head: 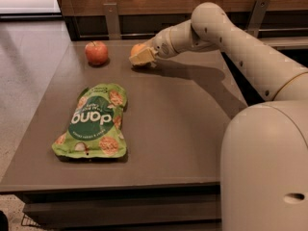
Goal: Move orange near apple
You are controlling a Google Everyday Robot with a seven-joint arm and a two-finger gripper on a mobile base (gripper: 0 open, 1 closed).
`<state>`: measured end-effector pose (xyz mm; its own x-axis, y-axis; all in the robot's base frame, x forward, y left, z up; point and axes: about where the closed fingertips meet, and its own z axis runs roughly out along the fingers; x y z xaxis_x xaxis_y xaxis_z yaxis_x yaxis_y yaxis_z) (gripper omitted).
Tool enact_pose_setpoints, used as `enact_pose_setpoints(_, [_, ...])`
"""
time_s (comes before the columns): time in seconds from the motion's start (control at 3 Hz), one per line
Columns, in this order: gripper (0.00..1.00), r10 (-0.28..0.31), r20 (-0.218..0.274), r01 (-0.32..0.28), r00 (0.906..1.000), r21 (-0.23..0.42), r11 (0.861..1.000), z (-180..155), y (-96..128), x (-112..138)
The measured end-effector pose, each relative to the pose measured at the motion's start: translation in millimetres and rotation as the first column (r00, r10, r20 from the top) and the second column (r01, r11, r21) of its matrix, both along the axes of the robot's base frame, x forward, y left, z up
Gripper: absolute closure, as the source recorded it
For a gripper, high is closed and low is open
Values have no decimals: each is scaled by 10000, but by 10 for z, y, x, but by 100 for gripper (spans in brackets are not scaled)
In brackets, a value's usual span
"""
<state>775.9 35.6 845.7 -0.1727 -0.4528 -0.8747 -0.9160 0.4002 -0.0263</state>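
Observation:
The apple (96,52), red-pink with a stem dimple, sits on the grey table (173,129) at the back left. My gripper (140,57) is low over the table to the right of the apple, a short gap away from it. It is shut on the orange (137,48), whose orange top shows just above the pale fingers (141,58). The orange rests at or just above the tabletop; most of it is hidden by the gripper.
A green snack bag (93,121) lies flat on the left front part of the table. A wooden wall with metal brackets (111,19) runs behind the table. My arm (231,37) reaches in from the right, and my white base (264,167) fills the right foreground.

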Motion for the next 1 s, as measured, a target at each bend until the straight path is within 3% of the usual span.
enact_pose_setpoints(0.33, [100, 106, -174, -102, 9998, 214, 9997, -225, 228, 26])
enact_pose_setpoints(0.67, [84, 107, -175, -104, 9998, 214, 9997, -192, 229, 26])
enact_pose_setpoints(1.0, [51, 111, -177, -107, 9998, 215, 9997, -192, 231, 26])
